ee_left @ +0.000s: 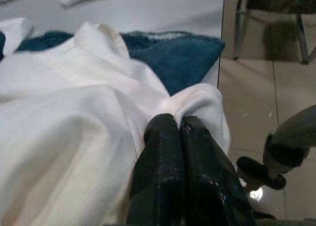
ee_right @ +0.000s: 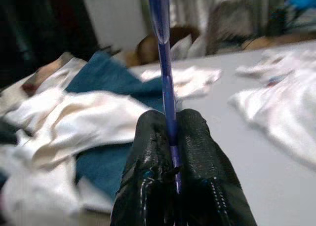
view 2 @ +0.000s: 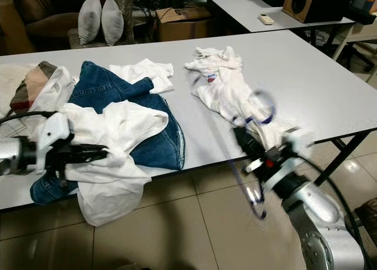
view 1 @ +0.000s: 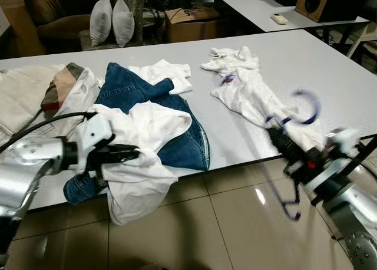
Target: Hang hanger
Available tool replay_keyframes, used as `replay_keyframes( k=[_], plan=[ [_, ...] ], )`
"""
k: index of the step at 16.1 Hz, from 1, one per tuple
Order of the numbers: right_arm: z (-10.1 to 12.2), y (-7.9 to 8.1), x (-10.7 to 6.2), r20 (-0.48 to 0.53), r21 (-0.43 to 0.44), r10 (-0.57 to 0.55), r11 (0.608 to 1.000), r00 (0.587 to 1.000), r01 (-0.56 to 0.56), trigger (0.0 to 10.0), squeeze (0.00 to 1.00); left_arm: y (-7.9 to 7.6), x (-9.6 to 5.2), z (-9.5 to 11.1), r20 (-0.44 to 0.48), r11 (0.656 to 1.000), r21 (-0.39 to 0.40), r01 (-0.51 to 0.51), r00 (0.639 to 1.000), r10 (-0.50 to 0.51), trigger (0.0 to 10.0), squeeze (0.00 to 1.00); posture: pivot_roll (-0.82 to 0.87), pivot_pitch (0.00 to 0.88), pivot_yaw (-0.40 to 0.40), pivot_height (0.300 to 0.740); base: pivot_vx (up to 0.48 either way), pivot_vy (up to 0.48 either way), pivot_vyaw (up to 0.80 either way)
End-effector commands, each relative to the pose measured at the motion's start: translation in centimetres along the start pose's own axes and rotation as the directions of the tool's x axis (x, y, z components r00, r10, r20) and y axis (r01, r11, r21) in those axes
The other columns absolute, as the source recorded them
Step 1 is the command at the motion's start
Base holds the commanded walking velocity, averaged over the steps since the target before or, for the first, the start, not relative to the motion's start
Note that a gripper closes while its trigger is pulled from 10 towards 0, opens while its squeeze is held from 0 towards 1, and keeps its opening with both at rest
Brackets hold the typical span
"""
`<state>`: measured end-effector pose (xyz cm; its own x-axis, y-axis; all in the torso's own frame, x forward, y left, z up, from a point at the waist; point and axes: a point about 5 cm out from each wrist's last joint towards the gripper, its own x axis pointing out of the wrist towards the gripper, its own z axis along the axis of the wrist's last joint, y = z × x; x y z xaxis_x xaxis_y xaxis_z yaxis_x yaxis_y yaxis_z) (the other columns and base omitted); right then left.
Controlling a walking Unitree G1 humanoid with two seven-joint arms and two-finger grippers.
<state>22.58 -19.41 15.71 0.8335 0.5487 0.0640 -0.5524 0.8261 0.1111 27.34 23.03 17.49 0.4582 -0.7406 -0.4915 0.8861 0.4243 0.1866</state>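
Step in hand: the hanger [view 1: 294,158] is held up, and the white shirt [view 1: 138,158] is pinched; my judgement is that the hanger must next go into a garment before anything can be hung.
Right tool [view 1: 281,139]: closed on the thin blue bar of the hanger; in the right wrist view the two fingers [ee_right: 148,152] press the bar between them.
Hanger place: in the air at the near right edge of the counter [view 1: 330,75], in front of the second white garment [view 1: 244,84]. It is blurred, so its exact shape is not sure.
Hanger axis: the hook curves up above the right tool, over the counter edge, and the body goes down toward the floor [view 1: 235,223], so the long axis looks tilted and more upright than flat.
Left tool [view 1: 126,155]: closed on a fold of the white shirt; the left wrist view shows cloth bunched at the fingertips [ee_left: 165,137].
White shirt place: at the near left edge of the counter, lying on the blue jeans [view 1: 147,105], with one part hanging over the edge.
Key relation: from the right tool, the white shirt lies to the robot's left, well apart; the second white garment lies just behind the hanger.
Nearer arm: the right arm already holds the hanger, the left arm holds the shirt.
Arm pose: both arms are low and reach forward to the counter edge.
Risk: thin bar may turn in the grip.
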Motion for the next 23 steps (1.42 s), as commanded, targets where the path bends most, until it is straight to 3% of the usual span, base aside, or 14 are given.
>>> replay_keyframes(
  k=[1,3,6,7,8,9,11,13,15,16,18,22,23],
  plan=[
    [-0.1,0.8,-0.2,-0.028,0.014,0.074,0.997,0.997,-0.074,10.0,0.0,0.0,-0.5,0.4,-0.007,1.0,0.012,-0.016,1.0,0.016,0.0,0.0,-0.05,0.025,0.023,0.74,0.0,0.0,0.0],
    [-1.2,2.3,-1.5,-0.145,0.052,0.229,0.973,0.963,-0.224,10.0,0.0,0.3,-0.8,0.9,0.023,0.997,0.031,-0.071,0.997,0.07,0.0,0.0,-0.05,0.025,0.029,0.74,0.0,0.0,0.0],
    [-1.5,2.7,-1.9,-0.173,0.072,0.261,0.965,0.95,-0.252,10.0,0.0,0.1,-0.9,1.2,0.039,0.997,0.028,-0.067,0.997,0.066,0.0,0.0,-0.05,0.025,0.034,0.74,0.0,0.0,0.0],
    [-1.6,2.7,-1.8,-0.172,0.074,0.262,0.965,0.95,-0.253,10.0,0.0,0.7,-0.8,1.1,0.043,0.989,0.014,-0.147,0.988,0.146,10.0,0.0,-0.05,0.025,0.034,0.74,0.0,0.0,0.0],
    [-1.6,2.8,-1.7,-0.171,0.074,0.262,0.965,0.95,-0.253,10.0,0.0,1.1,-0.8,1.2,0.045,0.98,0.006,-0.196,0.98,0.196,10.0,0.0,-0.05,0.025,0.033,0.74,0.0,0.0,0.0],
    [-1.7,2.9,-1.5,-0.17,0.077,0.267,0.963,0.948,-0.258,10.0,0.0,1.8,-1.0,0.9,0.031,0.969,0.036,-0.246,0.969,0.245,10.0,1.0,-0.05,0.023,0.031,0.74,0.0,0.0,0.0],
    [-1.8,3.2,-1.2,-0.169,0.081,0.277,0.96,0.946,-0.267,10.0,0.0,1.8,-1.5,0.9,0.028,0.971,0.027,-0.238,0.971,0.237,10.0,1.0,-0.05,0.019,0.025,0.74,0.0,0.0,0.0],
    [-1.9,3.2,-0.5,-0.166,0.081,0.27,0.962,0.948,-0.26,10.0,0.0,1.8,-2.5,-0.2,-0.11,0.965,0.109,-0.24,0.961,0.252,10.0,1.0,-0.04,0.017,0.015,0.74,0.0,0.0,0.0],
    [-2.0,3.2,0.0,-0.163,0.082,0.272,0.962,0.948,-0.262,10.0,0.0,1.6,-3.0,-0.5,-0.146,0.965,0.113,-0.236,0.957,0.251,10.0,1.0,-0.04,0.012,0.001,0.74,0.0,0.0,0.0],
    [-2.0,3.1,0.2,-0.164,0.081,0.267,0.963,0.95,-0.257,10.0,0.0,1.3,-2.8,-0.2,-0.122,0.97,0.091,-0.225,0.964,0.235,10.0,1.0,-0.04,0.009,-0.007,0.74,0.0,0.0,0.0],
    [-2.2,2.6,0.6,-0.178,0.073,0.248,0.968,0.952,-0.239,10.0,0.0,0.2,-1.3,2.9,0.112,0.986,0.005,-0.166,0.98,0.165,10.0,1.0,-0.03,0.002,-0.016,0.74,0.0,0.0,0.0],
    [-2.2,2.5,1.0,-0.181,0.061,0.247,0.969,0.952,-0.24,10.0,0.0,0.0,-0.5,3.6,0.16,0.987,0.031,-0.155,0.976,0.148,10.0,1.0,-0.04,0.0,-0.017,0.74,0.0,0.0,0.0],
    [-2.2,2.5,0.9,-0.185,0.057,0.248,0.969,0.951,-0.241,10.0,0.0,0.0,0.1,4.3,0.22,0.985,0.059,-0.163,0.964,0.147,10.0,1.0,-0.04,0.0,-0.017,0.74,0.0,0.0,0.0]
  ],
)
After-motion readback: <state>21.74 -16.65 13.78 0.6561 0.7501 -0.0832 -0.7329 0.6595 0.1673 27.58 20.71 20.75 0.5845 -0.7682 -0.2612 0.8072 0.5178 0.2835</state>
